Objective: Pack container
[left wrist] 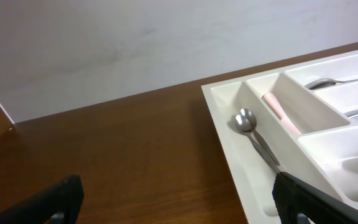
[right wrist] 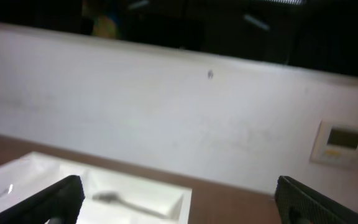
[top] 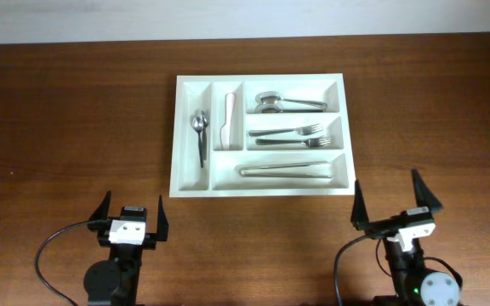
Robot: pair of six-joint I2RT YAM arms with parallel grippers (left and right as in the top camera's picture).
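Note:
The white cutlery tray [top: 347, 136] lies at the middle of the brown table. Its left upright compartment holds small spoons [top: 200, 127], the second a pale-handled knife [top: 228, 119]. The three long compartments hold large spoons [top: 283, 103], forks [top: 292, 134] and metal tongs [top: 286, 170]. My left gripper [top: 131, 219] is open and empty near the front edge, left of the tray's front corner. My right gripper [top: 396, 204] is open and empty at the front right. The left wrist view shows the tray's left side [left wrist: 229, 134] and a small spoon [left wrist: 248, 122]. The right wrist view shows the tray blurred [right wrist: 160, 193].
A pale wall [left wrist: 135, 43] runs behind the table. A wall thermostat [right wrist: 339, 144] shows in the right wrist view. Black cables [top: 54, 246] trail from both arm bases at the front edge.

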